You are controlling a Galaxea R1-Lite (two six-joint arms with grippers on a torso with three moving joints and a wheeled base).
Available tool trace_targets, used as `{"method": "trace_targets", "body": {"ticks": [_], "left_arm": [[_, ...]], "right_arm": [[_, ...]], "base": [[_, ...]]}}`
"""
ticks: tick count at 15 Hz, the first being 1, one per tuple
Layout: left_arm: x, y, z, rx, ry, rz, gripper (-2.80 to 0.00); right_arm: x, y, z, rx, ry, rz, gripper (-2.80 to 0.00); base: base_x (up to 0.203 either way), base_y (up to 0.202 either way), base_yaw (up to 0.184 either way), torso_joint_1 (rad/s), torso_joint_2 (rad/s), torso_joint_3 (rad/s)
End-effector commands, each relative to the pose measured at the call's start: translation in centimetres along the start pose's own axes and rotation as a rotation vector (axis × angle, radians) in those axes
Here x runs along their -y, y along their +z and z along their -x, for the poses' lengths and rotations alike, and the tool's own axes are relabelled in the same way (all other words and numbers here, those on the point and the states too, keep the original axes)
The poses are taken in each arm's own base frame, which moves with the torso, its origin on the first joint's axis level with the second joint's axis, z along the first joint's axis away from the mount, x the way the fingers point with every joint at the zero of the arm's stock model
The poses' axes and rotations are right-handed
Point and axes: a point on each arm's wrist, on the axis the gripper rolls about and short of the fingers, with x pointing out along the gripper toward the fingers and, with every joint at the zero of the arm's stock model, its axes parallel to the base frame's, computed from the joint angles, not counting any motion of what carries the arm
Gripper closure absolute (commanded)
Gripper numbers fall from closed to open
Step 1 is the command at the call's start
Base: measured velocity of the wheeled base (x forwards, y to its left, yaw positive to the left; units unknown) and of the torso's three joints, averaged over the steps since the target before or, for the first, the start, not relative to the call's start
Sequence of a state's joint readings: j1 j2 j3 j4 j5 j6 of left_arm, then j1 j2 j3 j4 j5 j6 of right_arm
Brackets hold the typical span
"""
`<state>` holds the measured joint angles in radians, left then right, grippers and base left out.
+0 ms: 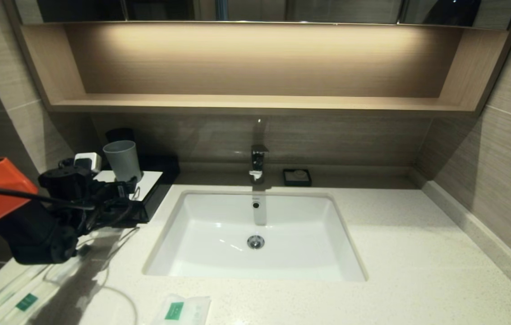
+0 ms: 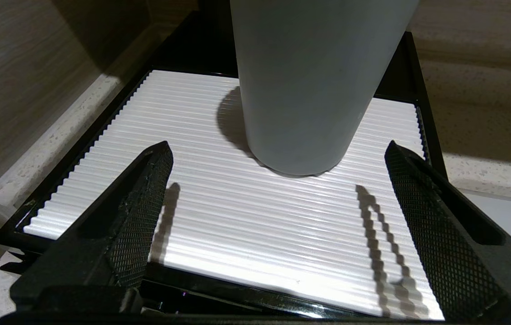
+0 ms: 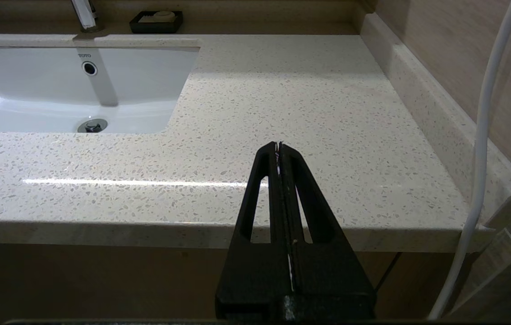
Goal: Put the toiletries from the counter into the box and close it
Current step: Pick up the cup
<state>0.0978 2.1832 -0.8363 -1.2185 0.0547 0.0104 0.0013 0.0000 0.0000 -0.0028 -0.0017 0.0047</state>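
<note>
The black box (image 1: 156,195) with its ribbed white top panel (image 2: 237,225) stands at the back left of the cream speckled counter (image 1: 417,253). My left gripper (image 1: 124,192) is open and empty, its fingers (image 2: 147,189) spread just above the box's front edge, facing the grey cup (image 2: 309,90) on the panel. The drawer is hidden under the gripper. Two clear-wrapped toothbrushes (image 1: 20,301) lie at the counter's front left. The white sachet (image 1: 182,310) with a green label lies at the front edge before the sink. My right gripper (image 3: 278,145) is shut and empty, off the counter's front right edge.
The white inset sink (image 1: 255,266) fills the middle, with a chrome faucet (image 1: 258,162) behind it. A small black soap dish (image 1: 297,177) sits to the right of the faucet. The grey cup (image 1: 122,159) stands on the box. A wooden shelf (image 1: 255,103) hangs above.
</note>
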Motion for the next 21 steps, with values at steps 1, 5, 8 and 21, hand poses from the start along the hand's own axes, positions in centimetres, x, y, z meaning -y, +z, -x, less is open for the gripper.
{"method": "trace_targets", "body": {"ticks": [1, 5, 8, 21], "left_arm": [[0.1, 0.0, -0.5, 0.012, 0.0, 0.006, -2.8], [0.1, -0.2, -1.2, 0.019, 0.001, 0.01, -2.8], [0.1, -0.6, -1.5, 0.014, 0.001, 0.01, -2.8], [0.1, 0.0, -3.0, 0.057, 0.004, 0.015, -2.8]], "right_arm": [[0.0, 0.0, 0.0, -0.001, 0.0, 0.0, 0.0], [0.0, 0.0, 0.0, -0.001, 0.0, 0.0, 0.0], [0.0, 0.0, 0.0, -0.001, 0.0, 0.0, 0.0], [0.0, 0.0, 0.0, -0.001, 0.0, 0.0, 0.0]], "base": [[0.0, 0.0, 0.0, 0.0, 0.0, 0.0], [0.0, 0.0, 0.0, 0.0, 0.0, 0.0], [0.0, 0.0, 0.0, 0.0, 0.0, 0.0], [0.0, 0.0, 0.0, 0.0, 0.0, 0.0]]}}
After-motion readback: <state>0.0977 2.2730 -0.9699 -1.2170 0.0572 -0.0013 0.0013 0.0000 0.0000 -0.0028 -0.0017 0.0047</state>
